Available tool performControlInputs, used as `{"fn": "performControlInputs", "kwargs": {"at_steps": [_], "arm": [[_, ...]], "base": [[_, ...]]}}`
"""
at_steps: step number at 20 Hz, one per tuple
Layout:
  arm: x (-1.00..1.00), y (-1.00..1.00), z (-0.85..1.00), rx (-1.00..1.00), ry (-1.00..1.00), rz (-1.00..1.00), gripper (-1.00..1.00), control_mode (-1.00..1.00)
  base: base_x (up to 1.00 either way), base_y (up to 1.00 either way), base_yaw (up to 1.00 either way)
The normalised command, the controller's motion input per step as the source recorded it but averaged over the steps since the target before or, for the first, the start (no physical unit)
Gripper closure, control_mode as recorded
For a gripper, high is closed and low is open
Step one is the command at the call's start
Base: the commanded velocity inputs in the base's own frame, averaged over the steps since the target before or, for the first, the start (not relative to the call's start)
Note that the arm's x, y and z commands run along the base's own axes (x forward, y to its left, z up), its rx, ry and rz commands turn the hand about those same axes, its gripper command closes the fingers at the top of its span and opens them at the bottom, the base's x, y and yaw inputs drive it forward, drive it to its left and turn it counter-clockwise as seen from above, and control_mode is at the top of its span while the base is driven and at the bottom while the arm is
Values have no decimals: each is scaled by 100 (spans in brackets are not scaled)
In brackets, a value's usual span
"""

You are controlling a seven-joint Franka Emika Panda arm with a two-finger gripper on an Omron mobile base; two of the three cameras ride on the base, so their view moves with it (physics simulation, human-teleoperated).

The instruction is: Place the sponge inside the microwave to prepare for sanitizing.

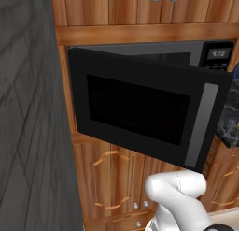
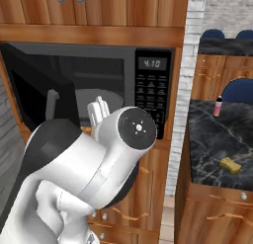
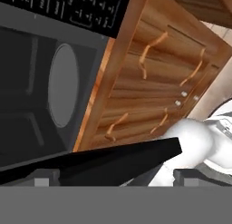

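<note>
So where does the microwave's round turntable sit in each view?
Left base view: hidden behind the open microwave door.
Right base view: turntable left of centre, inside the cavity, above the arm.
Hand view: turntable at left, seen as a tall oval.
Shared landmark: the button keypad.

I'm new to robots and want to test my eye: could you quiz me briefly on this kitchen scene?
1. True or false: the microwave door is shut.
2. Where does the sponge lie? A) on the turntable B) on the dark counter C) in the tool
3. What does the display read?

Key: 1 false, it stands open; 2 B; 3 4:10.
</note>
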Motion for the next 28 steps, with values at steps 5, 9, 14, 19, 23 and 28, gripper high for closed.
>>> {"fn": "performControlInputs", "kwargs": {"at_steps": [5, 9, 14, 19, 23, 28], "arm": [[25, 0, -17, 9, 0, 5, -100, -100], [35, 0, -29, 19, 0, 8, -100, -100], [46, 0, -25, 23, 5, 16, -100, -100], [31, 22, -15, 17, 7, 24, -100, -100], [20, 27, -1, 1, 0, 21, -100, -100], [14, 44, -13, 10, 5, 22, -100, -100]], "base": [[0, 0, 0], [0, 0, 0], [0, 0, 0], [0, 0, 0], [0, 0, 0], [0, 0, 0]]}}
